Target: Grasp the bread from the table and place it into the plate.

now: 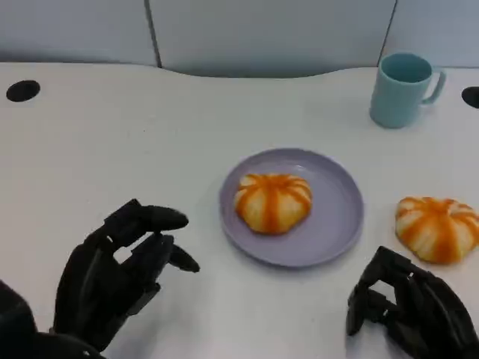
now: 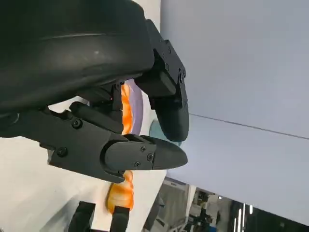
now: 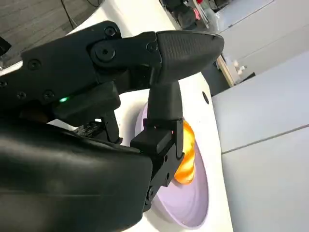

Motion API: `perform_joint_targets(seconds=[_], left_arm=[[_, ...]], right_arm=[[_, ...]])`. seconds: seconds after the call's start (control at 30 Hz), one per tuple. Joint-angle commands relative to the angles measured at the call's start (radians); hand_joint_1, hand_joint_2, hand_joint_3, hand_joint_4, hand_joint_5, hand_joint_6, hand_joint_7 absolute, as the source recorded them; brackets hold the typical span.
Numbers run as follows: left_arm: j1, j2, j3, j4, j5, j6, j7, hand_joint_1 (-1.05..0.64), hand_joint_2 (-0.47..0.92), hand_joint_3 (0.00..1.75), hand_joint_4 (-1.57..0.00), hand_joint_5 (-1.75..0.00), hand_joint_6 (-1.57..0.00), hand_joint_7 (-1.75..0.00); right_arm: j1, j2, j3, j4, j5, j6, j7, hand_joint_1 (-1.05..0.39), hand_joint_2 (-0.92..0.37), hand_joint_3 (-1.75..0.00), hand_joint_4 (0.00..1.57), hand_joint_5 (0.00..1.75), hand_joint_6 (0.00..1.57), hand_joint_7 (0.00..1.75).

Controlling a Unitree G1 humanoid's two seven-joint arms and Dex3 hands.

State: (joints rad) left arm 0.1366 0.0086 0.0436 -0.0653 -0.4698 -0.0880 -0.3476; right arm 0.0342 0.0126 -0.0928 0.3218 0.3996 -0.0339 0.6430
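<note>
One orange-striped round bread (image 1: pixel 273 202) lies in the lilac plate (image 1: pixel 337 217) at the table's middle. A second, similar bread (image 1: pixel 438 228) lies on the bare table just right of the plate. My right hand (image 1: pixel 415 310) hovers near the front edge, a little in front of this second bread, holding nothing and not touching it. At the lower left my left hand (image 1: pixel 120 277) is empty, its fingers spread and pointing toward the plate. The right wrist view shows the right hand (image 3: pixel 96 145) before the plated bread (image 3: pixel 186 154). The left wrist view shows the left hand (image 2: pixel 111 145) and both breads (image 2: pixel 126 111) (image 2: pixel 120 193).
A teal mug (image 1: pixel 404 90) stands at the back right, behind the plate. Two black cable holes (image 1: pixel 22 90) (image 1: pixel 471 96) sit near the table's far edge. A grey wall panel rises behind the white table.
</note>
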Motion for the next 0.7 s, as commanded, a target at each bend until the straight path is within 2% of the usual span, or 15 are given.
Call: perform_joint_targets(seconds=[0.03,0.27,0.43,0.7], left_arm=[[0.055,-0.003,0.040,-0.004,-0.043,0.007,-0.028,-0.48,0.92,0.49,-0.65,-1.74,-0.41,-1.72],[0.051,-0.031,0.055,0.070,-0.040,-0.054,-0.070,-0.46,0.92,0.45,-0.78,-1.75,-0.50,-1.75],[0.027,-0.036,0.076,0.160,-0.043,-0.100,-0.121,-0.50,0.92,0.34,-0.81,-1.75,-0.57,-1.75],[0.004,-0.055,0.102,0.236,-0.049,-0.128,-0.155,-0.50,0.92,0.32,-0.84,-1.75,-0.60,-1.75]], right_arm=[[-0.002,-0.017,-0.010,0.006,0.010,0.002,0.008,-0.59,-0.92,-0.34,0.68,1.75,0.60,1.47],[-0.009,-0.024,-0.027,0.016,0.023,0.002,0.020,-0.60,-0.92,-0.33,0.70,1.75,0.62,1.45],[-0.005,-0.028,-0.038,0.015,0.028,0.002,0.016,-0.59,-0.92,-0.34,0.69,1.75,0.63,1.44],[-0.031,-0.033,-0.062,0.077,0.036,-0.031,0.040,-0.60,-0.92,-0.34,0.70,1.74,0.63,1.43]])
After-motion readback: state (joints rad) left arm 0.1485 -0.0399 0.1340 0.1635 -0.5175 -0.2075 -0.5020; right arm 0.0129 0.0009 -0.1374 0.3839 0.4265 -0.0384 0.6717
